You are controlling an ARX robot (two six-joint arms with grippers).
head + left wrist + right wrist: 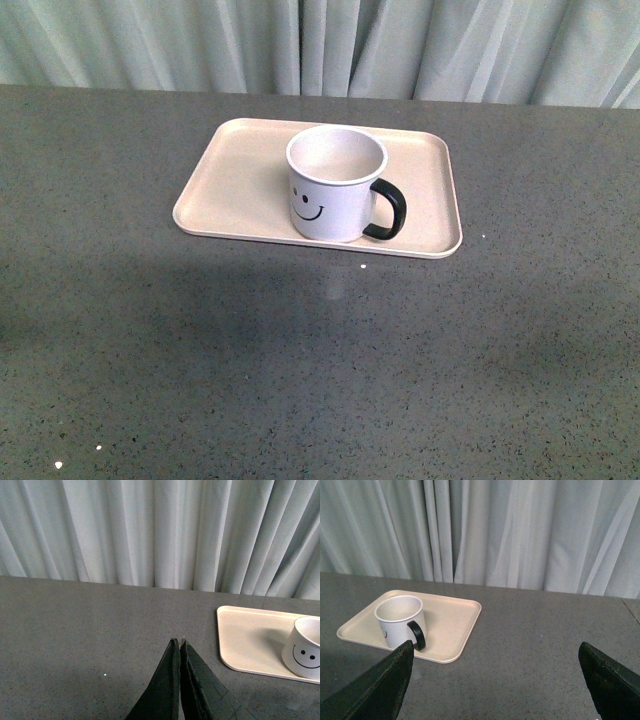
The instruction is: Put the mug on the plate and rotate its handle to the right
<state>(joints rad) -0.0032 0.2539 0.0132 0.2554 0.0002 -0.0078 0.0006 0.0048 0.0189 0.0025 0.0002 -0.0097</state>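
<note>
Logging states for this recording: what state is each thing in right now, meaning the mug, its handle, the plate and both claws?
mug: upright on the plate, empty, smiley toward the front camera.
handle: points right in the front view.
plate: flat on the table, carrying only the mug.
left claw: shut, empty, off the plate.
right claw: open wide, empty, away from the mug.
</note>
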